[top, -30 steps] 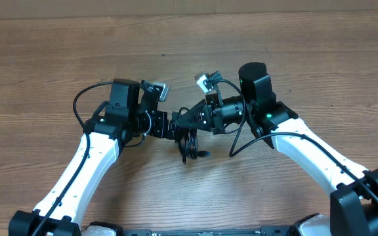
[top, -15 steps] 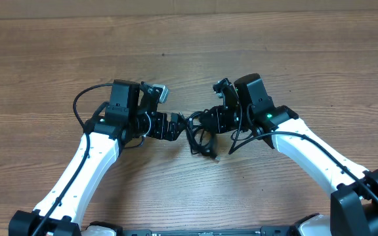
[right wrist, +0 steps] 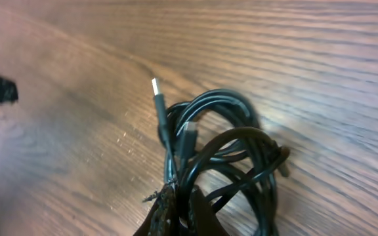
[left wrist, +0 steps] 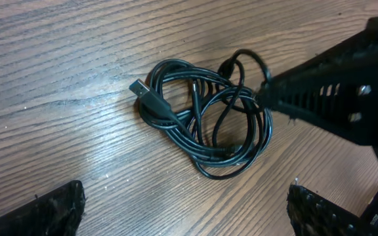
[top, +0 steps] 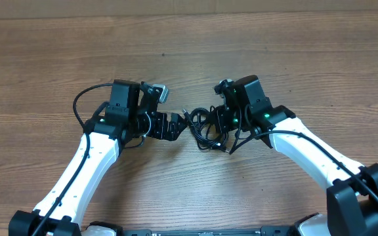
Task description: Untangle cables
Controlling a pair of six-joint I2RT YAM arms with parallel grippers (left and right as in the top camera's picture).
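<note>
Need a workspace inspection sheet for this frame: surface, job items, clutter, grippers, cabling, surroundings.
Surface: wooden table, bare wood showing around the arms.
Job's things: cables, one coiled, tangled bundle held up by the right gripper, a plug end sticking out.
Clutter: nothing seen.
Grippers: left gripper open, facing the bundle, not touching it; right gripper shut on strands at the bundle's edge.
Cables: thicker arm leads loop beside each arm.
Surroundings: nothing seen.

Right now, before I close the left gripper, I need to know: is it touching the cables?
Apart. The left wrist view shows bare table between the open left gripper and the cables.
</note>
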